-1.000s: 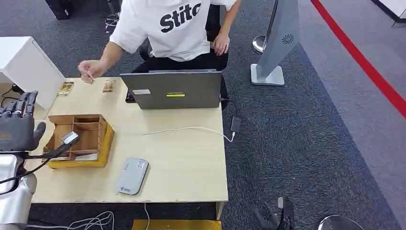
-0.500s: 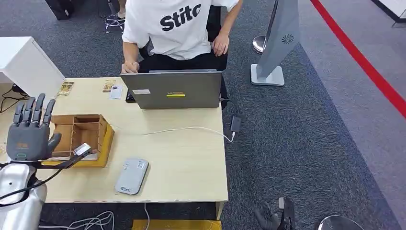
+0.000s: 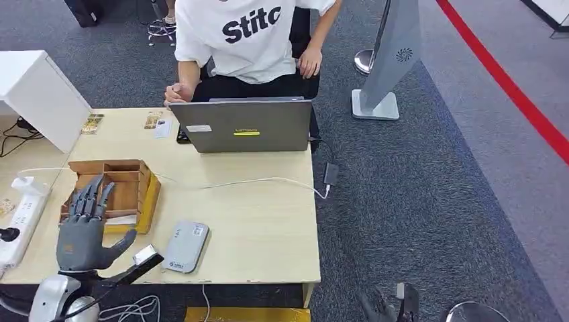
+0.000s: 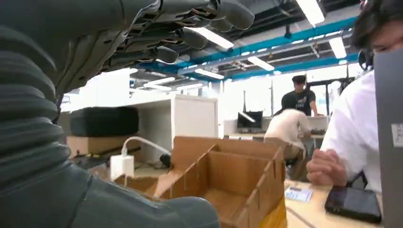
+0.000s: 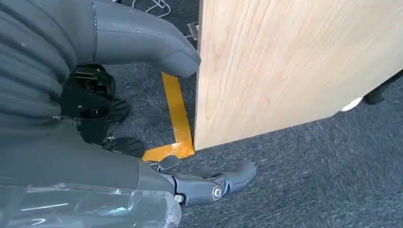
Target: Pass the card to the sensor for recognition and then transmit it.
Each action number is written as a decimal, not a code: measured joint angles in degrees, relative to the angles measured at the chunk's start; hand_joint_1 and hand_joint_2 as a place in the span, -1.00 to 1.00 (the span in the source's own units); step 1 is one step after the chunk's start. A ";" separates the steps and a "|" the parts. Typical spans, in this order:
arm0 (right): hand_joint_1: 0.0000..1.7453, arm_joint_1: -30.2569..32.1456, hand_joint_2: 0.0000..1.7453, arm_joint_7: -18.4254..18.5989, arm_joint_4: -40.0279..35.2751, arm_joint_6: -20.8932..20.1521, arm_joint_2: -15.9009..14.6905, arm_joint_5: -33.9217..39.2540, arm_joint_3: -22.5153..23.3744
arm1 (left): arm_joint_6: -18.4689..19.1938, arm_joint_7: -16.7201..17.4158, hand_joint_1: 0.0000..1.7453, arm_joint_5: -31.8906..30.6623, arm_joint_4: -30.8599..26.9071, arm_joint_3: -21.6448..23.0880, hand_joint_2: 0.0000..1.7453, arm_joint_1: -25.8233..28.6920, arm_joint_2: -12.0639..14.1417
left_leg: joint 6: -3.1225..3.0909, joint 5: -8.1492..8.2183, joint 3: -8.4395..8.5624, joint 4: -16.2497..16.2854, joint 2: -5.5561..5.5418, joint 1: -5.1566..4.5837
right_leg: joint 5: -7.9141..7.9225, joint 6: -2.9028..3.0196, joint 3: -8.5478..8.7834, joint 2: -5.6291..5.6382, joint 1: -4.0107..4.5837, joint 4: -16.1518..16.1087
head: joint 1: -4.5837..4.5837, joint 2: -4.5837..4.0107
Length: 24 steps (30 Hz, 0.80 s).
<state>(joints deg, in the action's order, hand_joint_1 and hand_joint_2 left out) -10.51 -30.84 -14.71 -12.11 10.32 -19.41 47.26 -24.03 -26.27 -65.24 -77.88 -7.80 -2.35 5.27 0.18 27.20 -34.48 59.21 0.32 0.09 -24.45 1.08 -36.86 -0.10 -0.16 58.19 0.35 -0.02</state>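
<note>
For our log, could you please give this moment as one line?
left robot hand: open, by wooden box | right robot hand: beside table | card reader: untouched

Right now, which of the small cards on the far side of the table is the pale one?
The white card beside the laptop; the other two cards beyond it are brownish-gold.
</note>
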 joint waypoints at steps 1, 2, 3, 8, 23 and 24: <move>-1.00 0.01 1.00 -0.02 0.00 0.00 0.00 0.02 0.11 | 0.80 0.20 -1.00 0.00 0.04 -0.40 1.00 0.45 0.02 | 0.00 0.00 -0.01 0.00 0.00 0.01 | 0.00 0.00 0.00 0.00 0.00 0.01 | -0.02 0.00; -1.00 0.04 1.00 -0.02 -0.02 -0.02 0.00 0.00 0.22 | 1.31 0.50 -1.00 0.19 0.24 -0.95 1.00 0.75 0.13 | 0.00 -0.01 -0.02 0.00 0.00 0.01 | 0.00 0.00 0.00 -0.01 0.00 0.01 | 0.00 0.00; -1.00 0.08 1.00 -0.02 0.00 0.00 -0.02 -0.02 0.31 | 1.45 0.53 -1.00 0.59 0.59 -1.64 1.00 0.95 0.28 | 0.00 -0.01 -0.02 0.00 0.00 0.01 | 0.00 0.00 0.00 -0.01 0.01 0.02 | 0.00 0.00; -1.00 0.23 1.00 -0.02 -0.02 0.00 -0.07 -0.09 0.66 | 1.97 0.18 -1.00 1.51 1.71 -4.24 1.00 1.55 0.92 | 0.12 -0.10 0.01 -0.01 -0.04 0.03 | 0.01 0.01 0.00 -0.06 0.02 0.06 | 0.00 0.00; -1.00 0.16 1.00 0.68 -0.02 0.04 -0.07 -1.09 0.74 | -3.22 3.56 -1.00 -8.55 7.02 -9.58 1.00 0.06 3.63 | 0.12 -0.10 0.00 -0.01 -0.07 0.03 | 0.01 0.01 0.00 -0.09 0.02 0.06 | 0.00 0.00; -1.00 0.13 1.00 0.70 -0.02 0.04 -0.07 -1.11 0.74 | -3.56 4.16 -1.00 -9.53 8.16 -9.82 1.00 -0.38 4.33 | 0.13 -0.11 0.01 -0.01 -0.07 0.04 | 0.01 0.02 0.00 -0.09 0.03 0.06 | 0.00 0.00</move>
<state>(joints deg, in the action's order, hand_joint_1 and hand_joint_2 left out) -10.38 -30.14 -14.73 -12.07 10.25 -20.52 48.00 -27.58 -22.12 -74.78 -69.72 -17.62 -2.73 9.60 0.31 27.09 -34.47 59.20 0.25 0.13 -24.43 1.10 -36.86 -0.19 -0.13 58.26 0.35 -0.02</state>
